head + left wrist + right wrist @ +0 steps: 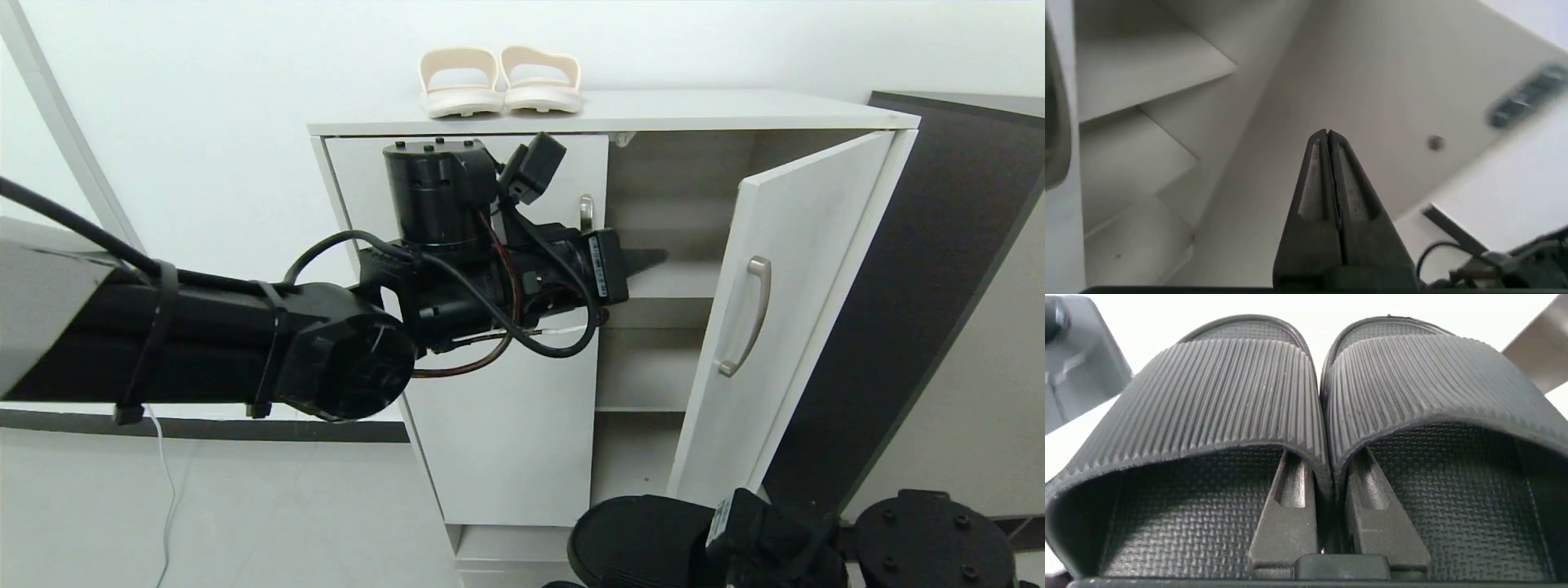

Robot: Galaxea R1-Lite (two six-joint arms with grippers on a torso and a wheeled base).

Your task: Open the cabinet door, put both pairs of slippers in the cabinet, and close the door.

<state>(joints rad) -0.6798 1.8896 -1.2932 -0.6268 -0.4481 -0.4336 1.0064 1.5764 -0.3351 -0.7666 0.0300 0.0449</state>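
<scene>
Left pincer: jaws pressed flat together, nothing between them. It is held level and points into the open right half of the cabinet, its tip in front of an upper shelf and just beside the free edge of the left door. No contact with the shelf or door can be made out.

Right pincer: low, in front of the cabinet's base. It is clenched on the black slippers. One finger lies inside each slipper under the ribbed strap, and the two inner side walls are squeezed between them. The pair sits side by side, touching, toes pointing away from the wrist.

Cabinet: white, against the wall.
- Left door is closed; its small metal handle is near the left pincer's wrist.
- Right door is swung out toward the robot, bar handle on its outer face.
- Several shelves are exposed inside.

Cream slippers: on the cabinet's top, toward its left end. The pair stands side by side, touching, well apart from both pincers.
</scene>
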